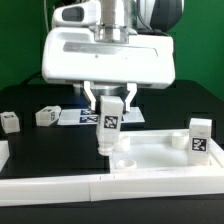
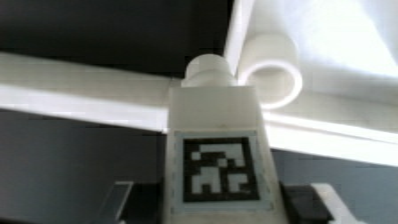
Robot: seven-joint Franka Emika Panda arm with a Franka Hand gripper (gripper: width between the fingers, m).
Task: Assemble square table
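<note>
My gripper [image 1: 108, 112] is shut on a white tagged leg [image 1: 107, 125], held upright with its tag facing the exterior camera. The leg's lower end hangs at the near-left part of the white square table top [image 1: 160, 158]. In the wrist view the leg [image 2: 219, 120] fills the middle between my fingers [image 2: 135, 200], and its rounded tip lies just beside a round socket ring [image 2: 278, 80] on the table top [image 2: 71, 82]. A second leg [image 1: 200, 138] stands upright at the top's corner on the exterior view's right. Two loose legs [image 1: 47, 116] [image 1: 10, 122] lie on the black table at the left.
The marker board [image 1: 82, 117] lies flat behind the held leg. Long white border bars [image 1: 50, 185] run along the front edge of the work area. A green wall stands behind the arm.
</note>
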